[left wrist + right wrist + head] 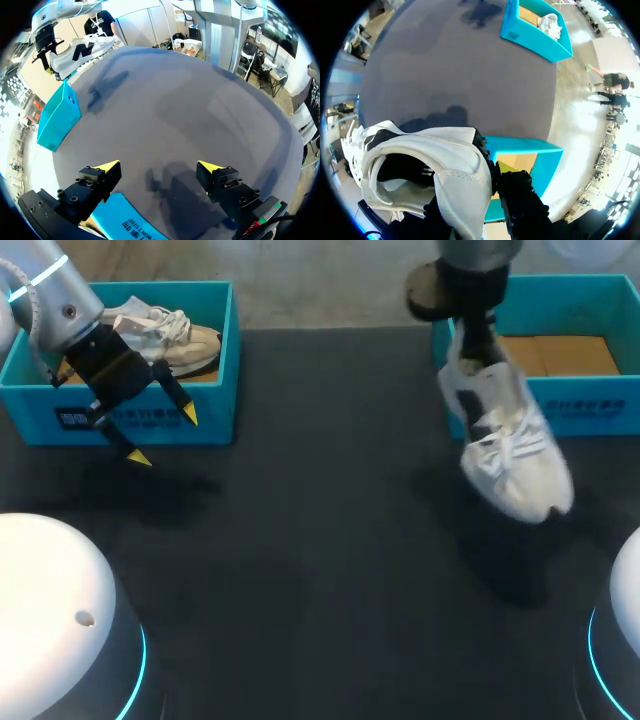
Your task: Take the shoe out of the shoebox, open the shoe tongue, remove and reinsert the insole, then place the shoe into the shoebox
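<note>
My right gripper [470, 348] is shut on the heel of a white shoe [512, 448] with dark side marks. The shoe hangs toe-down over the table, just in front of the right blue shoebox [590, 412], which shows only its cardboard floor. In the right wrist view the heel collar of the shoe [425, 165] sits pinched in that gripper [476, 190], with the box [526, 155] behind it. My left gripper [163, 436] is open and holds nothing, in front of the left blue shoebox [215, 390]. From the left wrist, its gripper [159, 167] points across bare table toward the far shoe [80, 49].
A second pale shoe [168, 332] lies inside the left shoebox, which also shows far off from the right wrist as a shoebox [536, 31]. The dark table [320, 540] stretches between the two boxes. White round arm bases [50, 610] stand at both near corners.
</note>
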